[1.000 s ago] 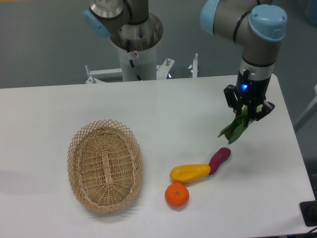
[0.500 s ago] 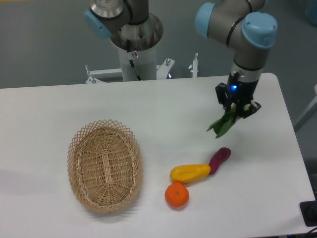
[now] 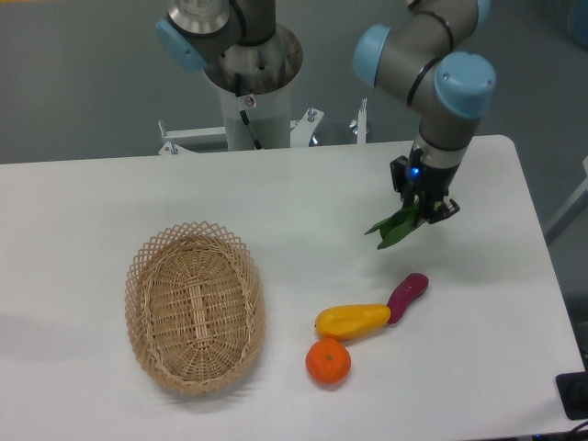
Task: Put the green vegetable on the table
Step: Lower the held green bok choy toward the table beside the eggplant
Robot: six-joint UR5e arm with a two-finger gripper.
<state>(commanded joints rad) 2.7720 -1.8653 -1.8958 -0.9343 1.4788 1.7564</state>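
My gripper (image 3: 423, 208) is shut on the green vegetable (image 3: 393, 227), holding it by its stem end, which the fingers hide. The dark green leaves hang down and to the left, a little above the white table (image 3: 303, 197). The gripper is over the right part of the table, above and behind the purple piece.
A purple eggplant-like piece (image 3: 407, 296), a yellow vegetable (image 3: 353, 320) and an orange (image 3: 328, 362) lie in front of the gripper. An oval wicker basket (image 3: 195, 306) stands at the left. The robot base (image 3: 250, 87) is at the back edge.
My gripper has moved left and toward the back with the green vegetable in it. The other things have not moved.
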